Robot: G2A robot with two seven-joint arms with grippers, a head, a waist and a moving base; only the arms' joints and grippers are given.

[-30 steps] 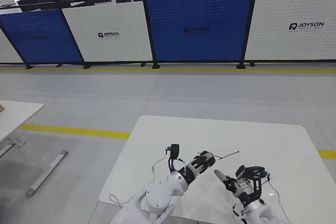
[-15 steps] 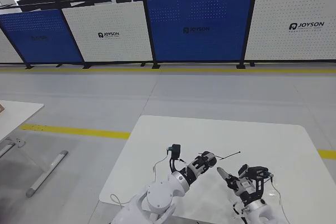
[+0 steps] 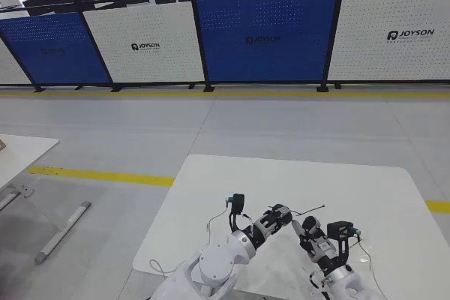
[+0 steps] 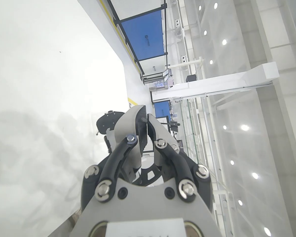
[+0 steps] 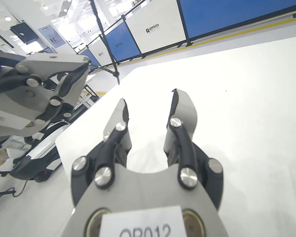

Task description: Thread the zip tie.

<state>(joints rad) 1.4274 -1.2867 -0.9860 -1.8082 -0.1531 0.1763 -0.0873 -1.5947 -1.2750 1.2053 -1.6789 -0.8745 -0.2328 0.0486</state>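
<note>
The zip tie [image 3: 307,208] is a thin black strap held above the white table [image 3: 232,180], its free end pointing away from my left arm. My left gripper [image 3: 283,214] is shut on one end of it; in the left wrist view a short black stub of the tie [image 4: 144,119] sticks out between the closed pads of the left gripper [image 4: 146,118]. My right gripper [image 3: 301,223] hovers close beside the left one, just under the strap. In the right wrist view the right gripper [image 5: 149,98] is open and holds nothing, with the zip tie [image 5: 108,71] ahead of it.
Bare table surface stretches beyond both grippers to the far edge [image 3: 292,159]. A second white table [image 3: 11,154] stands off to the left across the floor. Blue and white partition panels [image 3: 262,41] line the back, behind a yellow floor line.
My right gripper has moved up and toward the left gripper, closing the gap to the zip tie. The left gripper has drifted slightly right with the tie still in it.
</note>
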